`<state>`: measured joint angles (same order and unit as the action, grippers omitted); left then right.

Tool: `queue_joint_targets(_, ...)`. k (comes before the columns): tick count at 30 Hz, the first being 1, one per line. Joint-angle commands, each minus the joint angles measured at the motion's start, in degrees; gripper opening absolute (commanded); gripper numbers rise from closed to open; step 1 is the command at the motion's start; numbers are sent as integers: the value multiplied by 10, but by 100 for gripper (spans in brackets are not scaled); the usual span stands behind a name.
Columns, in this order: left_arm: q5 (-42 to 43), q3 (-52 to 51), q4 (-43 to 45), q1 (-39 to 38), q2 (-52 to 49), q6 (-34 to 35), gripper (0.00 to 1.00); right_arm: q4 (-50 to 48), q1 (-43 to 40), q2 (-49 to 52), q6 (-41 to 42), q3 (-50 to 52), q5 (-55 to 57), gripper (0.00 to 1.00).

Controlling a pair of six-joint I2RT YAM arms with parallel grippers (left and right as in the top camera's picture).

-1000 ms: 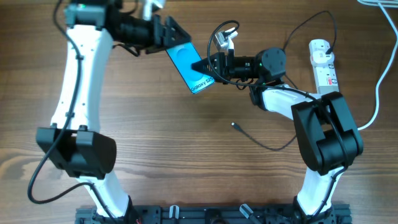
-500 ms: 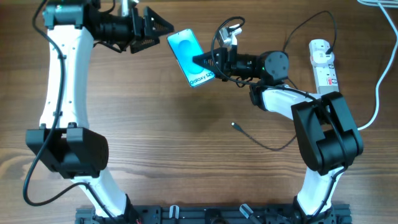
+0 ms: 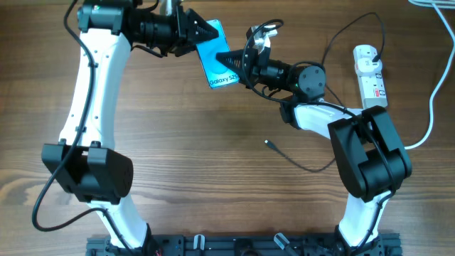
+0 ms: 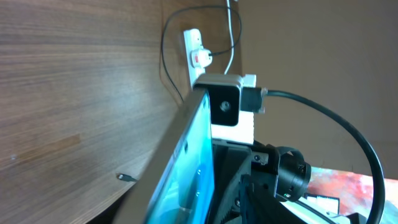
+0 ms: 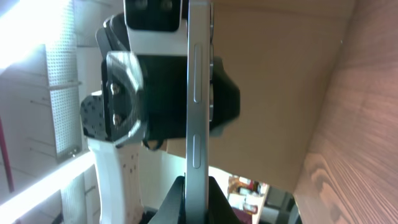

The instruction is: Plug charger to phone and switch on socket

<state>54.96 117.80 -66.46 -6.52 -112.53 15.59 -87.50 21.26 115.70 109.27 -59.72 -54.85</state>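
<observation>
The phone [image 3: 215, 60] hangs in the air at 12 o'clock over the tabletop [image 3: 213, 185], tilted, screen up. The right end effector [image 3: 237, 64] is clamped on the phone's right long edge; its wrist view shows the fingers pinching the thin side. The left end effector [image 3: 206, 33] sits at the phone's upper corner, and it has not yet closed on it.

This looks like a handover. To do it well, the left should probably seat squarely on both flat faces and leave the port end bare before the right lets go. The freed right arm could then fetch the plug tip [image 3: 269, 144], which lies at 5 o'clock from the phone. A corner-only hold risks the phone twisting when the plug pushes in.

Count:
- one phone
- one black charger
- one socket [image 3: 371, 75] at 2 o'clock
- one white cable [image 3: 435, 92]
- two arms
</observation>
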Motion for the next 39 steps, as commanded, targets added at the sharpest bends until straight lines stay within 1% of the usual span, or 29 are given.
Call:
queue_joint_targets(1,23,-3,16,-20,-3,28,43,-4,14,-5,-9,-7,38,4)
queue_joint_targets(3,23,-3,32,-22,-3,44,44,-4,15,-5,-9,-7,39,4)
queue_joint_targets(10,22,-3,73,-35,-3,52,43,-4,26,-5,-9,-7,34,4)
queue_joint_targets(11,21,-3,76,-35,-3,59,42,-4,28,-5,-10,-7,30,4)
queue_joint_targets(13,20,-3,75,-35,-3,59,36,-5,29,-5,-11,-7,22,4)
queue_joint_targets(15,20,-3,73,-35,-3,59,35,-7,29,-5,-11,-7,17,4)
queue_joint_targets(16,20,-3,70,-35,-3,59,31,-8,29,-5,-11,-7,14,4)
queue_joint_targets(17,20,-3,69,-35,-3,59,24,-8,29,-5,-11,-7,9,4)
queue_joint_targets(19,20,-3,69,-35,-3,59,17,-8,29,-5,-11,-7,4,4)
queue_joint_targets(21,20,-3,70,-35,-3,59,7,-8,29,-5,-11,-7,2,4)
queue_joint_targets(22,20,-3,70,-35,-3,59,4,-7,29,-5,-11,-7,-2,4)
queue_joint_targets(23,18,-3,70,-35,-3,59,4,-8,29,-5,-11,-7,-6,4)
queue_joint_targets(24,8,-3,69,-35,-3,59,4,-7,29,-5,-11,-7,-10,13)
queue_joint_targets(25,5,-3,69,-35,-3,59,4,-7,29,-5,-12,-7,-13,25)
queue_joint_targets(26,5,-3,69,-35,-3,59,4,-7,29,-5,-13,-7,-16,46)
queue_joint_targets(27,5,-3,69,-35,-3,59,4,-7,29,-5,-13,-7,-16,63)
queue_joint_targets(28,5,-3,69,-35,-3,59,4,-7,29,-5,-13,-7,-16,69)
queue_joint_targets(29,5,-3,69,-35,-3,59,4,-5,28,-5,-15,-7,-15,73)
queue_joint_targets(32,2,-3,68,-35,-3,59,4,1,23,-5,-31,-7,-17,75)
queue_joint_targets(34,-49,-3,51,-34,-3,82,4,1,11,-5,-37,-7,-22,78)
queue_joint_targets(35,-61,-3,44,-33,-3,89,4,1,4,-5,-46,-7,-27,80)
queue_joint_targets(37,-60,-3,36,-22,-3,96,4,2,-17,-5,-54,-7,-38,83)
queue_joint_targets(39,-60,-3,22,2,-3,120,4,2,-37,-5,-55,-7,-42,85)
